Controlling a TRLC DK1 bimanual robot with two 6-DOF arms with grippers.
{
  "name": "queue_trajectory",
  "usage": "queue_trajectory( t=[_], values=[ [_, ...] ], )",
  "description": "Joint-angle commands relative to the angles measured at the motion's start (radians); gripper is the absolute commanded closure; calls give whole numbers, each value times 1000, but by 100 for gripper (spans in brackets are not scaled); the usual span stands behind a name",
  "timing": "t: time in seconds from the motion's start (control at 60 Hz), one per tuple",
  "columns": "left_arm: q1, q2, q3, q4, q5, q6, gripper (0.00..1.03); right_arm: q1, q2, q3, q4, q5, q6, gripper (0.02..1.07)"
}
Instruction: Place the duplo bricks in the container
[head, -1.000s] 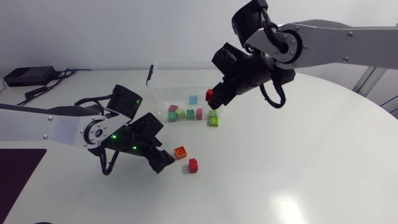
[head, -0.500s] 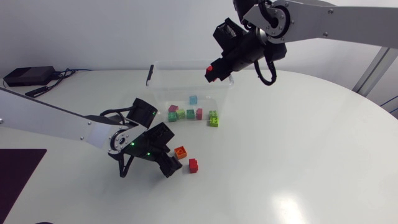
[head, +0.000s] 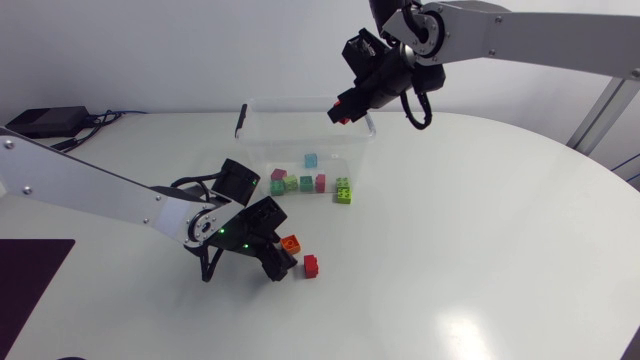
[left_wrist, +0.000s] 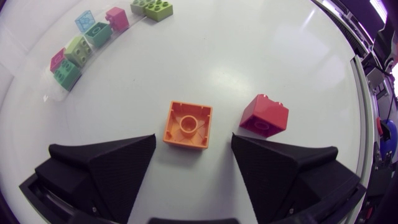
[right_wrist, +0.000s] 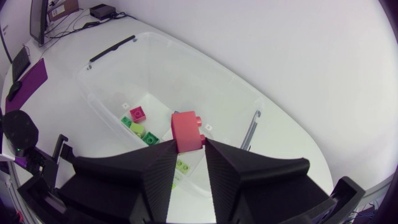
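A clear container (head: 262, 150) stands at the back middle of the table, with several coloured bricks (head: 306, 184) on its floor. My right gripper (head: 345, 108) hangs over its right rim, shut on a red brick (right_wrist: 186, 130); the open container (right_wrist: 112, 81) lies below it. My left gripper (head: 281, 260) is low on the table in front of the container, open. An orange brick (left_wrist: 188, 124), studs down, lies between its fingertips (left_wrist: 140, 149) without touching them. A second red brick (left_wrist: 265, 116) lies just ahead of the other finger, also seen in the head view as the red brick (head: 311, 265).
A lime green brick (head: 343, 190) sits at the container's front right corner. A black clip (head: 240, 120) stands on the container's left rim. A black box with cables (head: 45, 122) lies at the back left, a dark mat (head: 28, 285) at the front left.
My right arm moved back with the red brick, from beside the container to over its rim. My left gripper slid right to straddle the orange brick, its fingers narrowing slightly.
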Motion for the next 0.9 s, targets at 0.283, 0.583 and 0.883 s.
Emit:
queue_trajectory(
  t=[0.283,0.583,0.883],
  values=[
    [-11,1,-17,17,14,9,78,-17,52,85,-12,34,25,6],
    [12,-111,-51,17,32,-12,80,6,-152,-99,-21,2,16,6],
    [84,-364,-55,-46,83,-51,80,92,-289,-376,-41,-59,-21,6]
  ],
)
